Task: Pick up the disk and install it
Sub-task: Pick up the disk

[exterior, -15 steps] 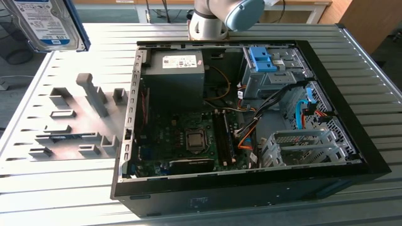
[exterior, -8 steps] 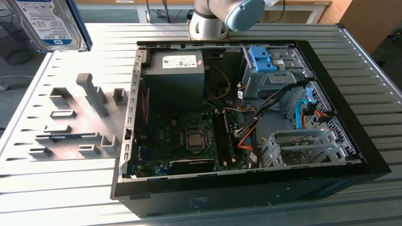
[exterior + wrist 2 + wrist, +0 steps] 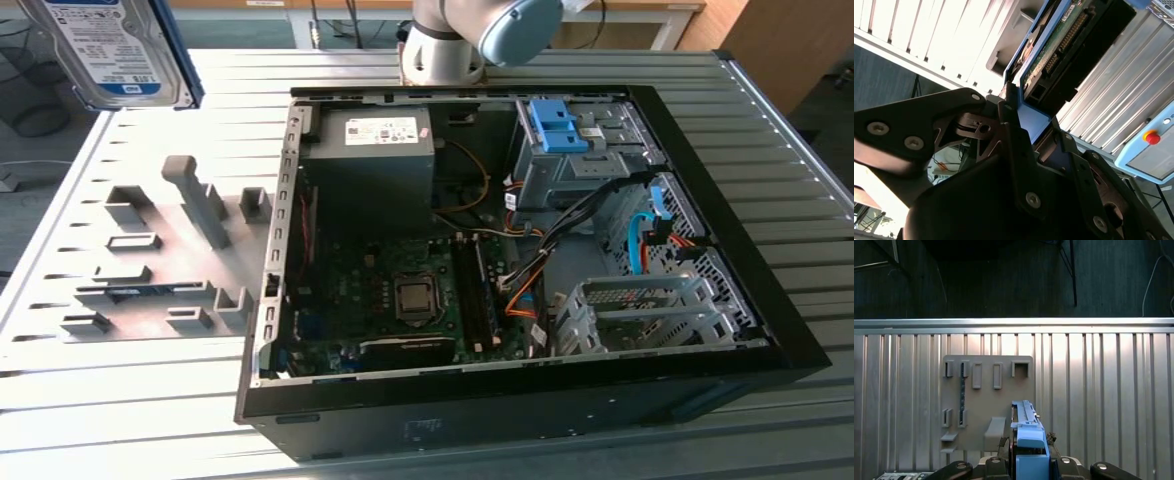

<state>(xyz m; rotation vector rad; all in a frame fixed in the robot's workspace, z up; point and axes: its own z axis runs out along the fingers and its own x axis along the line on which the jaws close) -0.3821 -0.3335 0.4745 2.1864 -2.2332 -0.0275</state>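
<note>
- Ribbed aluminium desk (image 3: 147,400) carrying an open computer case (image 3: 534,410) laid on its side, with a grey fixture plate (image 3: 174,260) on the exterior view's left.
- Disk (image 3: 114,50): held clear of the desk at the exterior view's far left, label towards the camera.
- Claw (image 3: 1032,114): clenched on the disk, its fingers (image 3: 1014,145) pressing the blue caddy rail from both sides, green circuit board exposed.
- Case interior: grey power supply (image 3: 371,150) at the far side, blue bracket (image 3: 561,125) to its right, metal drive cage (image 3: 641,315) near right.
- First wrist view: disk seen edge-on against the fixture plate.
</note>
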